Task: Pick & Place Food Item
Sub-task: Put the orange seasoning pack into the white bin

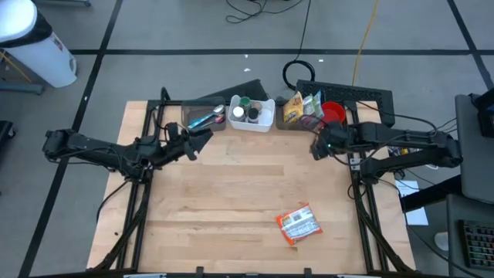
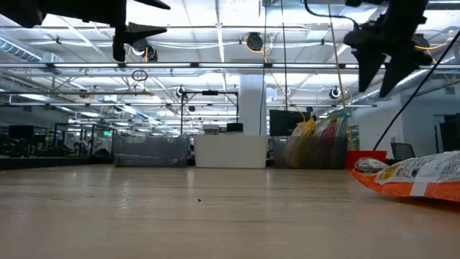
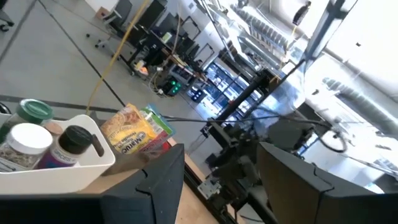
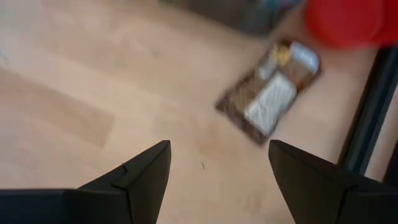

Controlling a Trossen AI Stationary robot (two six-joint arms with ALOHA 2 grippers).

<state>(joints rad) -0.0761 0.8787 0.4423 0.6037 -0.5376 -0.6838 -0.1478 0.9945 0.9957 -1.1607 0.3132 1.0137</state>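
Item: orange foil snack packet (image 1: 298,225), flat on the pale wooden surface (image 1: 231,193), lower right of centre in the high view, well apart from both arms, apparently set out or awaiting pickup.

Right gripper (image 1: 316,147): right of centre, fingers apart, empty, above a small brown wrapped bar (image 4: 268,99).

Left gripper (image 1: 199,142): left of centre, fingers apart, empty, near white plastic bin of jars (image 1: 252,114).

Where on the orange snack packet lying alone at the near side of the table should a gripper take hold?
Come from above and pinch across the narrow width of the flat orange foil snack packet. It lies flat and askew on the wooden table with open space around it, so turn the jaws to match.
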